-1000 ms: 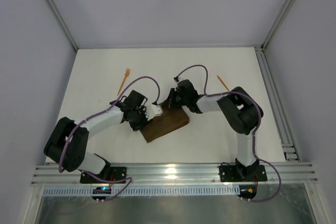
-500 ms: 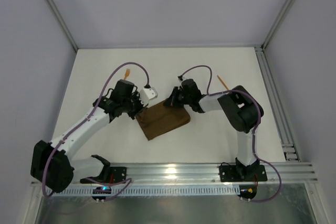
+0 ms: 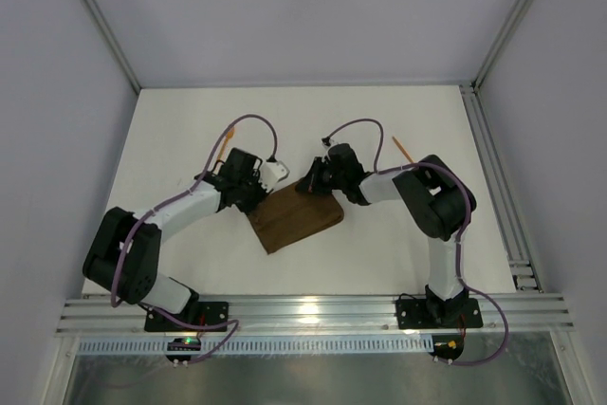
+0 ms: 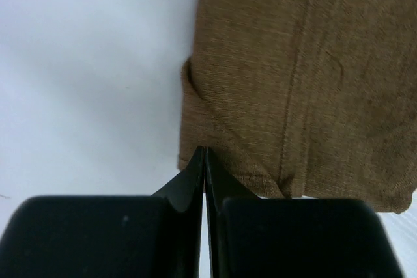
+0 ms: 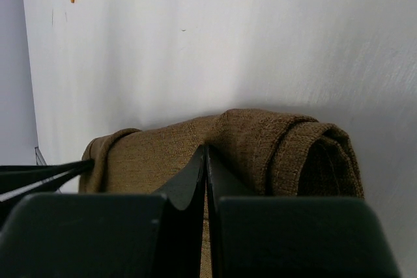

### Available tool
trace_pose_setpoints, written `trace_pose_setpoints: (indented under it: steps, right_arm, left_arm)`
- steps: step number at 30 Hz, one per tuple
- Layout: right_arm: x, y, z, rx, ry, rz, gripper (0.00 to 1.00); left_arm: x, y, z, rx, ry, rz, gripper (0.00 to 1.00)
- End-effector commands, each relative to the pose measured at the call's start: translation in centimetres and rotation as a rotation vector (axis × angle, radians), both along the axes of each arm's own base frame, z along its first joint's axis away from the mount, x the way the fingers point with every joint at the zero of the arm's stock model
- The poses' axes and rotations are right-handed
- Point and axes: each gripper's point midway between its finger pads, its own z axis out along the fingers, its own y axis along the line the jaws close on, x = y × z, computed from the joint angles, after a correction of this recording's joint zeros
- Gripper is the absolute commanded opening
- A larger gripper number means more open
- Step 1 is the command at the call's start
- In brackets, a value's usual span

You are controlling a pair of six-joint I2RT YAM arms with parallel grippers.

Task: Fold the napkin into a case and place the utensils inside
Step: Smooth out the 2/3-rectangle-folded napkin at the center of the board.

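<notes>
The napkin (image 3: pixel 299 220) is lying folded into a thick rectangle at the centre of the tabletop (image 3: pixel 379 258), with its long edges running from near left to far right. The left gripper (image 3: pixel 254 202) is meeting the napkin at its left corner. In the left wrist view this gripper (image 4: pixel 205 153) is clenched, with its tips sitting on the napkin (image 4: pixel 293 83) just inside the hemmed edge. Whether a layer of cloth is pinched between them cannot be told. The right gripper (image 3: pixel 308 185) is working at the far corner. In the right wrist view it (image 5: pixel 205 149) is clenched on a raised fold of the napkin (image 5: pixel 260 141), and a rolled edge is bulging just to one side of the tips. The left utensil (image 3: pixel 221 150) is lying far left of the napkin, partly hidden by the left arm. The right utensil (image 3: pixel 402 149) is lying far right, close beside the right arm. Both are well apart from the napkin. Bare tabletop is lying open along the near edge, across the far half and along the right side.
</notes>
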Motion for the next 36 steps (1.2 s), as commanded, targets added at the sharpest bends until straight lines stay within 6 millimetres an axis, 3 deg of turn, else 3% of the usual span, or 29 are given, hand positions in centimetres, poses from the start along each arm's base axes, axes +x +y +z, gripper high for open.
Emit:
trace_pose_setpoints:
  steps: [1,9,13,17,19,25,30,36]
  right_arm:
    - [-0.6,-1.4,-1.8,-0.063,0.037,-0.03,0.03]
    - [-0.5,-1.1,-1.1,-0.045,0.032,-0.034,0.03]
    - [-0.4,-0.6,0.5,-0.045,-0.015,-0.019,0.03]
    - [-0.5,1.0,3.8,-0.045,-0.106,0.027,0.03]
    - [-0.7,1.5,4.4,-0.016,-0.103,0.027,0.03]
    - [1.5,-1.3,2.3,-0.001,-0.03,-0.085,0.03]
    - [2.7,-3.5,0.2,0.052,0.044,-0.197,0.03]
    - [2.5,-5.8,-0.7,-0.033,0.053,-0.243,0.03]
  left_arm:
    - [-1.8,-0.9,-1.4,0.016,0.015,-0.089,0.0]
    - [-3.7,-0.1,-4.1,0.08,0.078,-0.122,0.0]
    - [-3.8,-0.2,-4.6,0.081,0.087,-0.122,0.0]
    - [-3.7,-0.1,-4.7,0.08,0.081,-0.117,0.0]
    - [-3.7,-0.2,-4.5,0.075,0.077,-0.115,0.0]
    - [-3.4,0.5,-3.1,0.101,0.031,-0.119,0.02]
    - [-3.5,0.8,-3.5,0.123,0.035,-0.134,0.02]
    - [-3.8,1.0,-3.9,0.133,0.041,-0.145,0.01]
